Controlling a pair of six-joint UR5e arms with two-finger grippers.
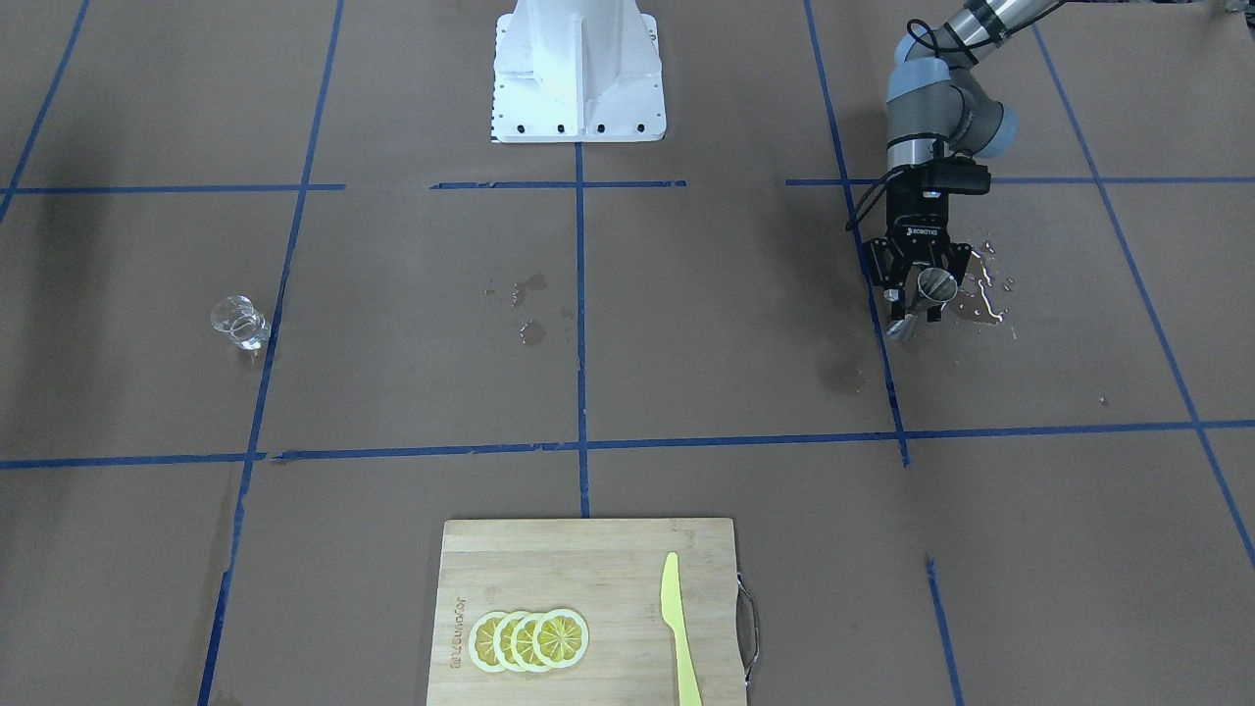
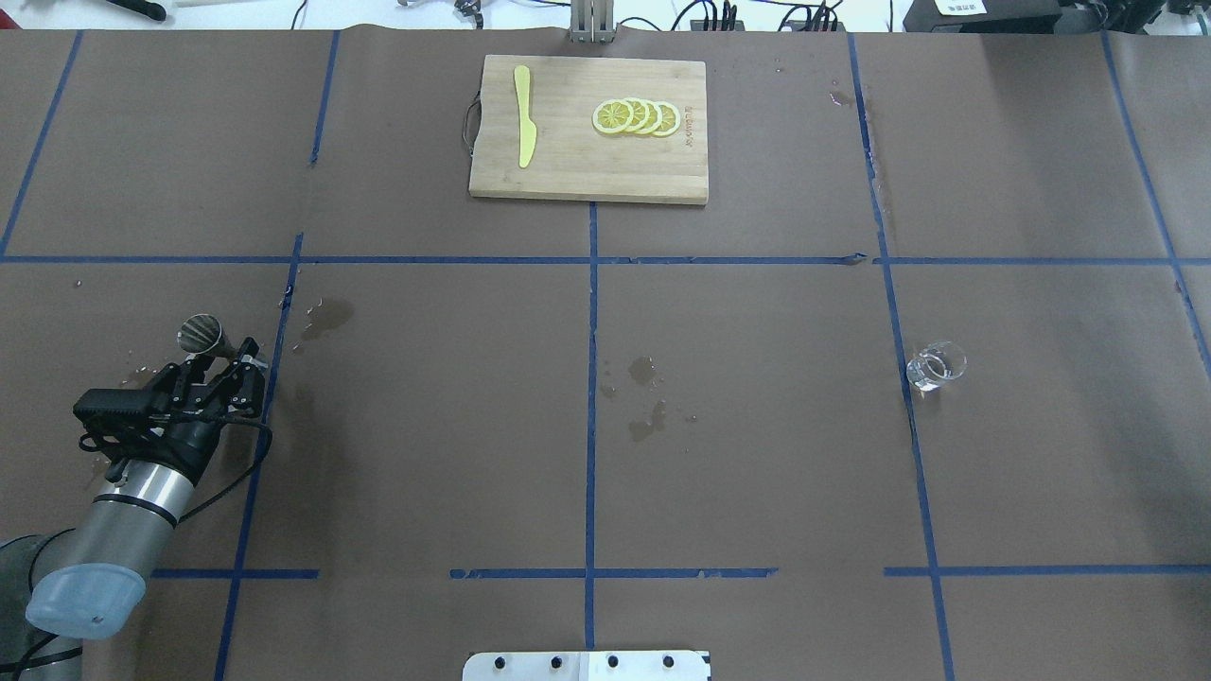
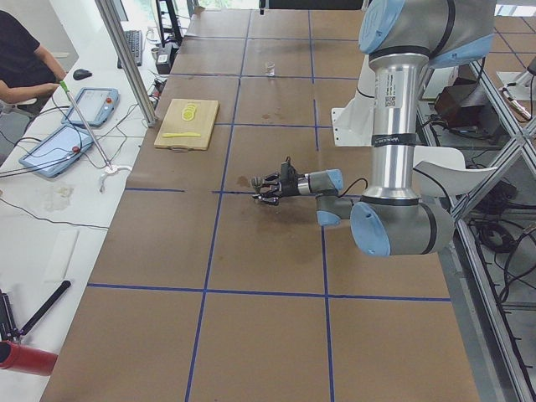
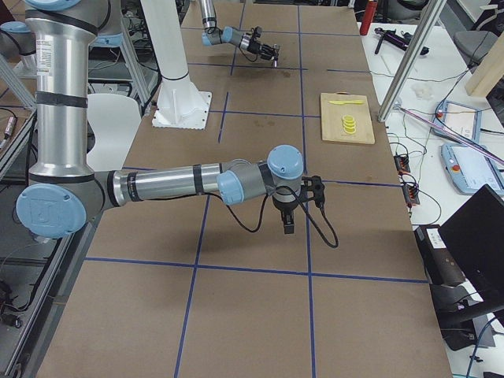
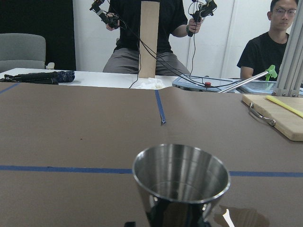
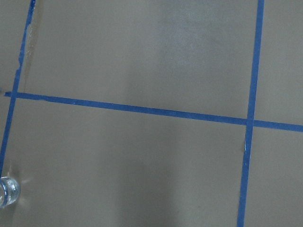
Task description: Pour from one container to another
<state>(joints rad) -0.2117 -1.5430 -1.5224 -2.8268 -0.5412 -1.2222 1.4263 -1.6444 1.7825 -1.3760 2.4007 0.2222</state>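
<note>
left gripper (image 2: 225,359) closing on jigger (image 2: 202,335) | puddle (image 1: 983,294) beside | cup (image 2: 935,365), cutting board (image 2: 577,165) well apart

Robotics lab. Work table (image 2: 757,426) papered brown, marked into grid by blue tape (image 2: 591,378). Two industrial arms: left arm (image 3: 394,126), right arm (image 4: 157,185). White mounting pedestal (image 1: 578,69) at 12 o'clock in front-facing view. Aluminium frame post (image 3: 126,59) at table edge. Side bench at 9 o'clock in left view carries teach pendants (image 3: 57,149) and loose cables (image 3: 33,219). Laptop (image 4: 480,236) at 3 o'clock in right view. Person (image 5: 147,28) beyond table holds wired hand controllers (image 5: 201,9).
</note>
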